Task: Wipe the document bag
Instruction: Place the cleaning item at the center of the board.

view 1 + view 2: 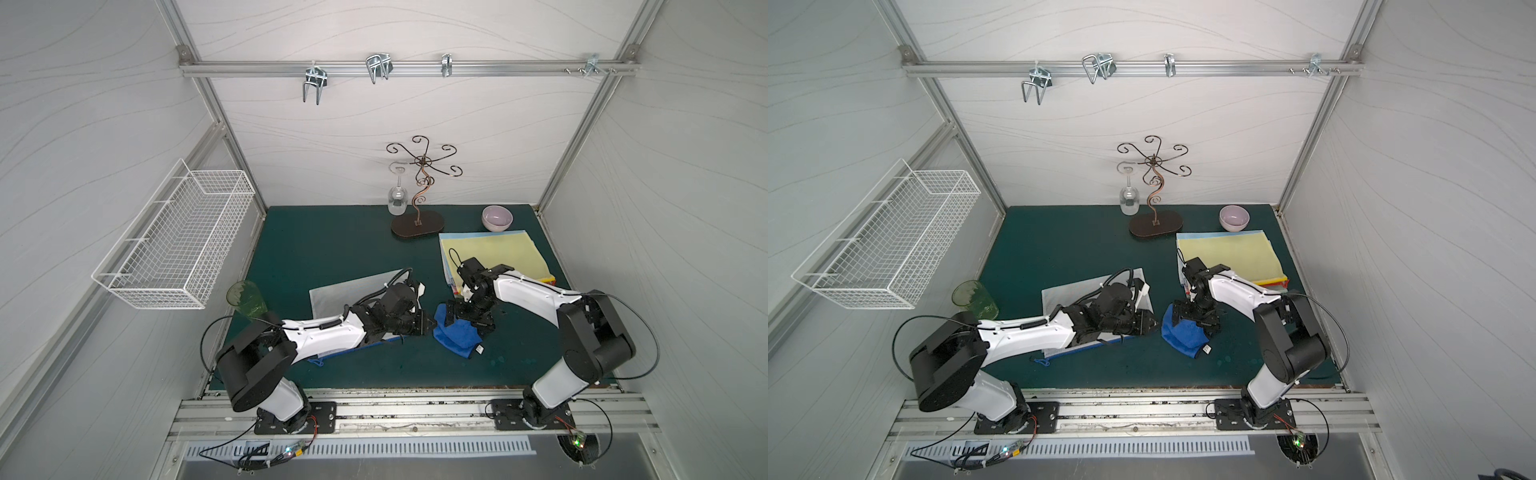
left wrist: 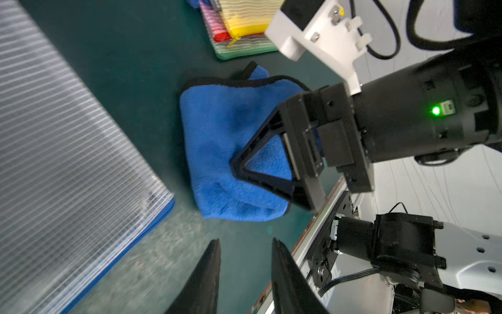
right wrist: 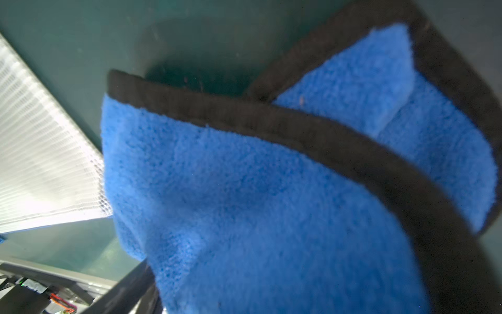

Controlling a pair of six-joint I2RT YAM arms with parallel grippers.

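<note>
The document bag (image 1: 345, 291) is a clear mesh pouch with a blue zip edge. It lies flat on the green mat, partly under my left arm, and also shows in the left wrist view (image 2: 68, 163). A crumpled blue cloth (image 1: 453, 338) with black trim lies just right of the document bag. My left gripper (image 1: 424, 326) hovers low between the two, its fingertips (image 2: 216, 244) slightly apart with only mat between them. My right gripper (image 1: 463, 322) points down onto the blue cloth (image 3: 244, 190) with its jaws wide. One of its fingers (image 2: 260, 163) rests on the cloth.
A stack of coloured document pouches (image 1: 494, 253), yellow on top, lies at the back right beside a pale bowl (image 1: 497, 218). A metal glass stand (image 1: 417, 226) holds a hanging wine glass (image 1: 397, 201). A green cup (image 1: 247, 299) stands at the left edge, under a wall wire basket (image 1: 174, 241).
</note>
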